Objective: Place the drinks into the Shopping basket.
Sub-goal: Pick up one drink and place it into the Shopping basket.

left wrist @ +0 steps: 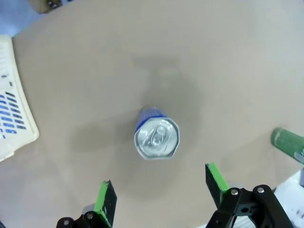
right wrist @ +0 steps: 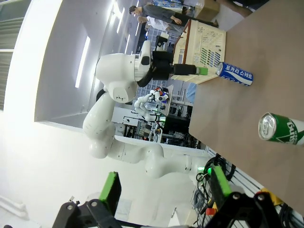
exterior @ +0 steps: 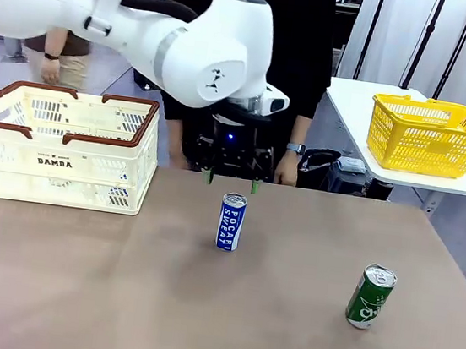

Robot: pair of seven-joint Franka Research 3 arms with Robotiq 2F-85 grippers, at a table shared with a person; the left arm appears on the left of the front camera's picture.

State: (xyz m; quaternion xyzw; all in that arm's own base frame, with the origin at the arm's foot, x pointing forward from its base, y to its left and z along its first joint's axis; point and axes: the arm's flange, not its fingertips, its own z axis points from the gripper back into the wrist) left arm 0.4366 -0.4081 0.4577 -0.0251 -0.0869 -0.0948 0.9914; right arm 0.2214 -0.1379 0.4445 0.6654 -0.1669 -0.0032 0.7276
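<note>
Left gripper (exterior: 231,180), black w/ green pads, points straight down over the middle of the table, jaws spread as wide as they go, nothing btwn them. It hangs just above the slim blue metal drink can w/ white "POCARI SWEAT" lettering (exterior: 230,222). In the left wrist view the can's silver top (left wrist: 156,137) sits a bit ahead of the line btwn the two pads, so the gripper isn't quite centred over it. That can stands upright on the brown table top (exterior: 117,288), approx. mid-table. The slim green metal can w/ white lettering (exterior: 370,297) stands well apart on the robot's right, nearer the robot's edge. The large cream-white slotted plastic crate w/ brown rim handles and "DAMDA" on its side (exterior: 90,161) sits at the far left, well clear of both cans. Right gripper (right wrist: 166,187) hangs off the table's side, jaws also fully apart, empty. A person in dark clothes (exterior: 303,55) stands at the far side, behind the left arm. Progress, my read: nothing done yet. Both cans are on the table and no can shows inside the crate, tho its floor is partly hidden. Blue can looks to be first; grasp, carry and drop remain for both.
</note>
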